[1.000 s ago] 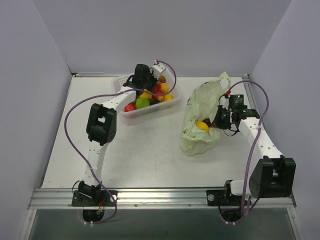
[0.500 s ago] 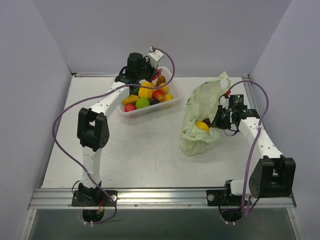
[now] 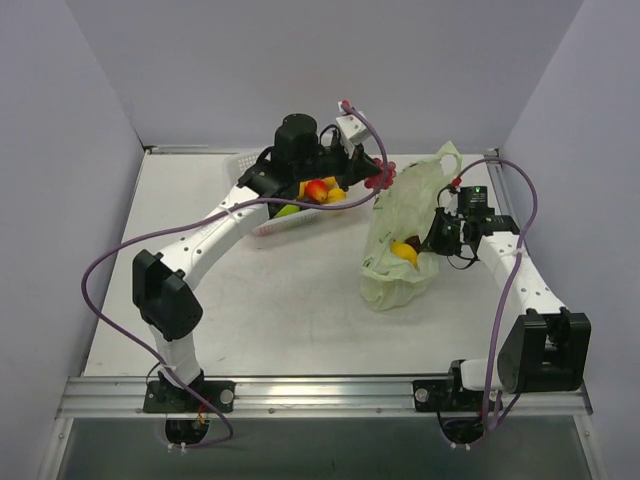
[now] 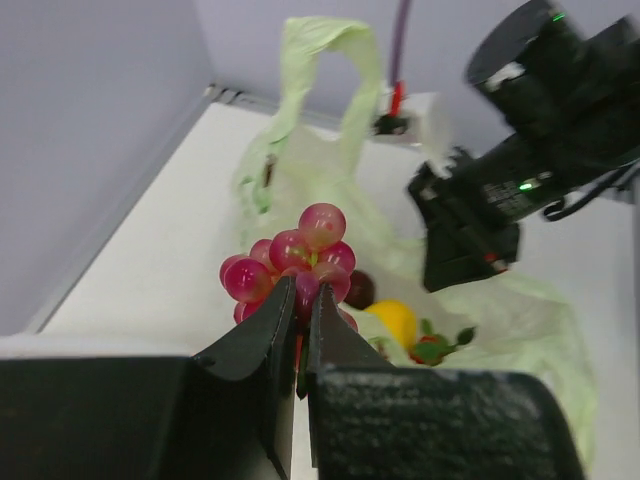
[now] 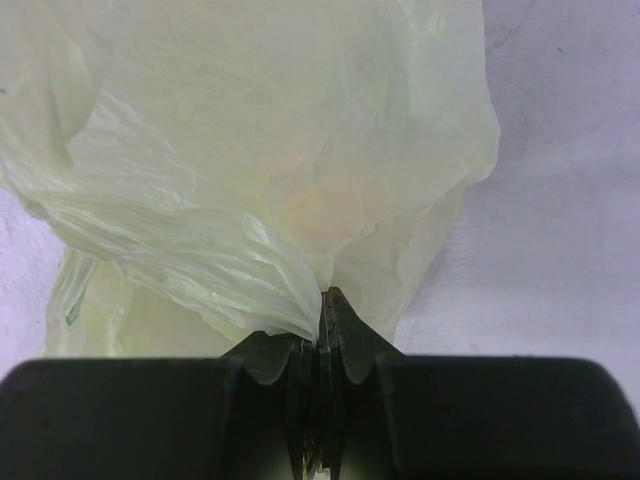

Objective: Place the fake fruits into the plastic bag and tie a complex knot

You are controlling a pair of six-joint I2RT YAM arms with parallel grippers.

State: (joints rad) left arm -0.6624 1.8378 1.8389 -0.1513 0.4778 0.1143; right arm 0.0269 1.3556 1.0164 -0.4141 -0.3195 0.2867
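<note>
Top external view: the left arm reaches across the surface with a bunch of red-purple toy grapes hanging at its tip, just beside the upper rim of the plastic bag. On the left wrist camera the left jaws are nearly together, clamped on the bunch at its lower, stem side, with the bag's open mouth straight ahead and below. The right jaws are shut tight on a gathered fold of the bag's edge, and that pinch looks to be what holds the mouth up and open.

Filling the bag is part done, by my reading. A yellow fruit already lies inside it, and the left wrist view shows a dark round one and a red one with green leaves next to it. The grapes are not yet in. Several more fruits, red, yellow and green, sit in the white basket behind the left arm, well apart from the bag; the arm hides part of the basket, so I cannot count them. The bag's handles are loose and the knot is not yet begun.
</note>
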